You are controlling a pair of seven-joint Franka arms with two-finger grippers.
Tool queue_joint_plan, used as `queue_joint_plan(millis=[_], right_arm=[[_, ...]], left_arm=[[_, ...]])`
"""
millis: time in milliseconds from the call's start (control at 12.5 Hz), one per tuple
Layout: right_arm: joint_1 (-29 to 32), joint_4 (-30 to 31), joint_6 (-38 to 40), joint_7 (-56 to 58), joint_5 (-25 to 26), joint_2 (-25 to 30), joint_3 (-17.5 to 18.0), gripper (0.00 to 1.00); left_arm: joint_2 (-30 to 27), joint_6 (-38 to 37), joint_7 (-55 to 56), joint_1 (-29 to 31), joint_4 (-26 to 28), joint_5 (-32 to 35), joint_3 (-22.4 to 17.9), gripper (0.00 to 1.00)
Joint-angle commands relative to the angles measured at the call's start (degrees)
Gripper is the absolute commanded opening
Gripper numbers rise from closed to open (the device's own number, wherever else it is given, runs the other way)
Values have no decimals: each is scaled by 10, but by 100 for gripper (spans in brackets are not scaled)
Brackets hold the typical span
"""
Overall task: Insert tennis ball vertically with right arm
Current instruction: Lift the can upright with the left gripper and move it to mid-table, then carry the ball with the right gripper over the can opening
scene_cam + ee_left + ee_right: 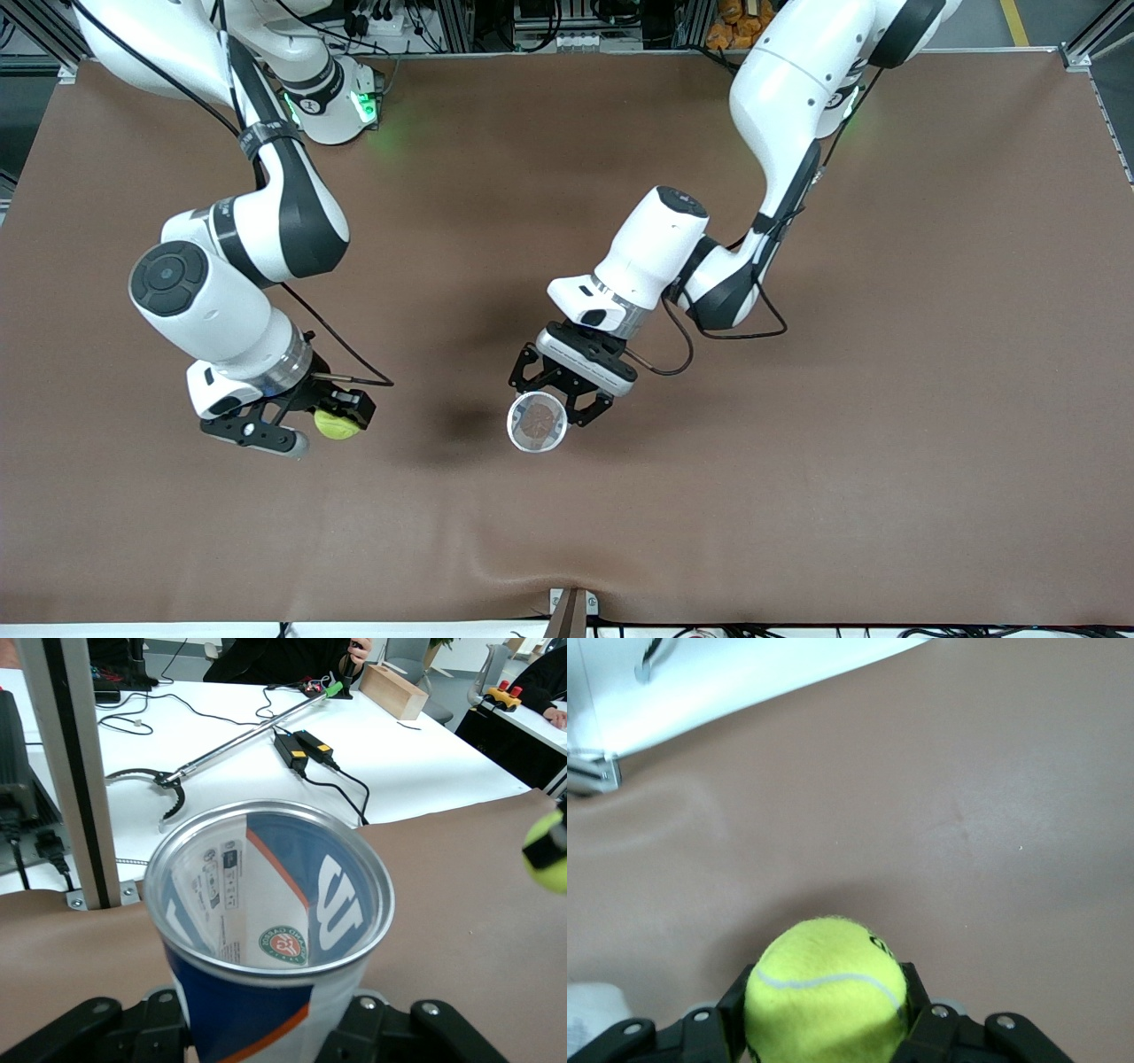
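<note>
A: Where's the ball (337, 426) now?

B: Clenched in the right pincer (306, 431), up over the bench (797, 496) toward the right arm's end.

A: And the can (537, 423)?

B: The left pincer (560, 395) grips it near the middle of the bench. It stands upright, open mouth up, long axis vertical; the left wrist view looks straight into it and it seems empty.

A: So which way must the ball go?

B: Sideways toward the left arm until it hangs over the mouth, then straight down, I'd say. The two are still well apart; nothing lies between them.
</note>
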State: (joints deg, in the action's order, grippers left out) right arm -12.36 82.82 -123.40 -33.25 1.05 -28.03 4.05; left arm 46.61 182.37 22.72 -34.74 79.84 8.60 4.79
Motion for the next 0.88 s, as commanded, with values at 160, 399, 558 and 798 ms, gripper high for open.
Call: queue_joint_plan(millis=[160, 399, 558, 798], right_arm=[[2, -60, 0, -130, 5, -12, 10, 13], [-5, -91, -18, -221, 2, -25, 28, 13], [-17, -94, -62, -282, 2, -33, 42, 13], [-41, -100, -116, -360, 1, -44, 51, 13]], left_arm=[[43, 39, 3, -42, -6, -6, -66, 49], [62, 50, 2, -65, -11, -6, -97, 50], [71, 68, 1, -80, -13, -6, -115, 49], [77, 80, 1, -107, -20, -7, -136, 49]])
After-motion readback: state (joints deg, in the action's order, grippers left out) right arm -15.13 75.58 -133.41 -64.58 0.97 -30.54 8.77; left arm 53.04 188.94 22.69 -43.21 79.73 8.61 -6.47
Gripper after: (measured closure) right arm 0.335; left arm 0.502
